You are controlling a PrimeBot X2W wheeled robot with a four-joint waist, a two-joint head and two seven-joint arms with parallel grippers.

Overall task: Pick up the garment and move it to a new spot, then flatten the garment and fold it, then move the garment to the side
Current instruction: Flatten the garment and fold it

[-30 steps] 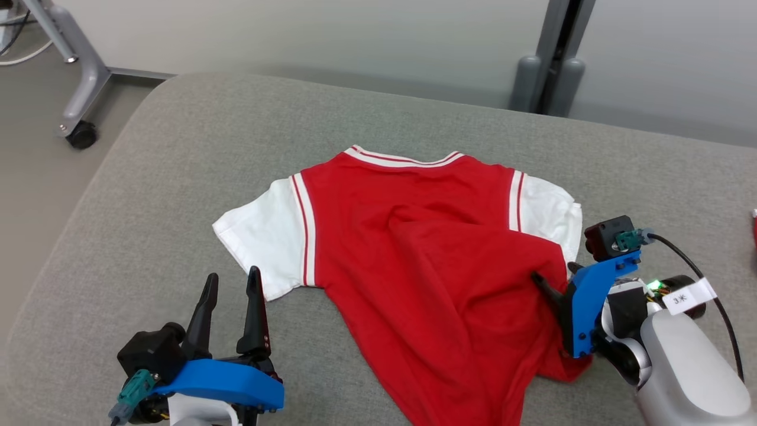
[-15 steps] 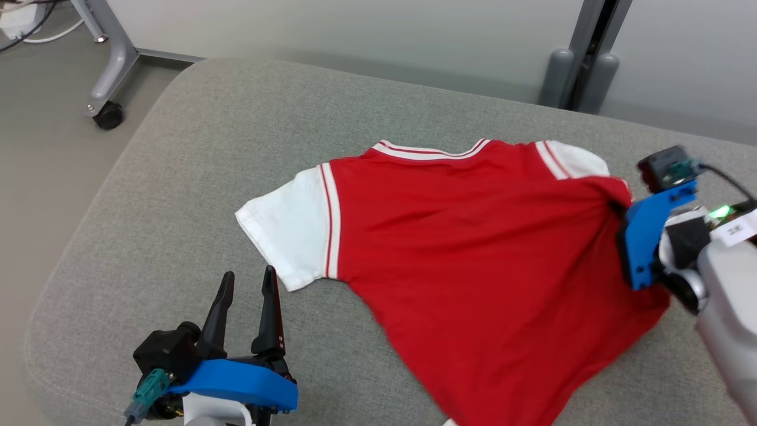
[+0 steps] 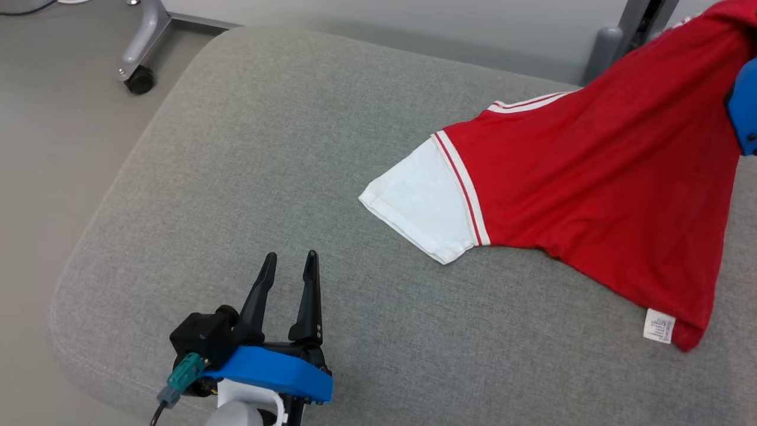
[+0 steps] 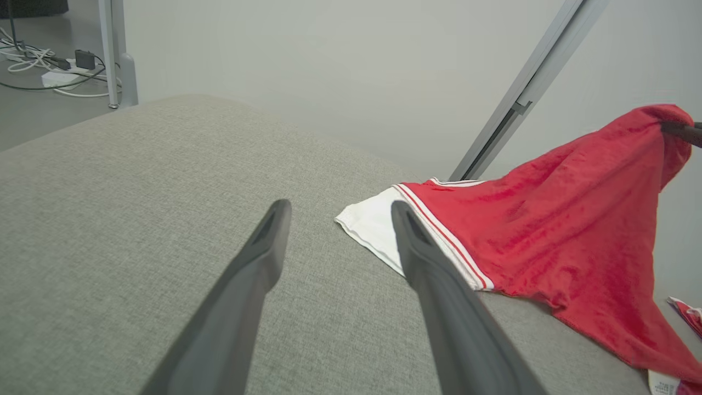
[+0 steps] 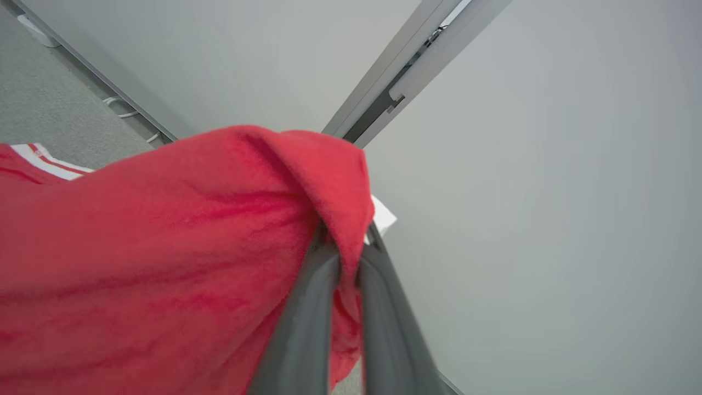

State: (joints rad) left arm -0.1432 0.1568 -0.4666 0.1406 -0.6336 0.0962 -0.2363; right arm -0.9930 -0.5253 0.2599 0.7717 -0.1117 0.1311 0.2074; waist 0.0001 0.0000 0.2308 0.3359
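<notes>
The garment (image 3: 591, 177), a red shirt with white sleeves and red-and-white trim, fills the right side of the head view. Its lower part and one white sleeve (image 3: 423, 204) lie flat on the worktop (image 3: 295, 148). Its upper right part rises off the surface towards the top right corner of the frame. A white care label (image 3: 659, 325) shows at the hem, at the lower right.

The worktop is a padded slab with rounded corners, covered in grey woven fabric. Beyond it stands a pale grey wall (image 3: 414, 23), with a grey post (image 3: 609, 47) at the upper right. Grey floor (image 3: 47, 118) runs down the left edge, and at the upper left a metal leg (image 3: 148, 23) ends in a black castor (image 3: 140, 80). In the left wrist view, cables and a power strip (image 4: 55, 79) lie on the floor at the upper left.

In the right wrist view, the right gripper (image 5: 345, 241) is clamped on a bunched fold of the red cloth, which drapes over its fingertips and down to the left. The left gripper (image 3: 291, 255) is at the lower left of the head view, jaws apart and empty above bare worktop, well apart from the shirt. The sleeve is the nearest part to it, up and to the right.

By count: two garments, one sleeve in view, one label, two grippers, one castor.
</notes>
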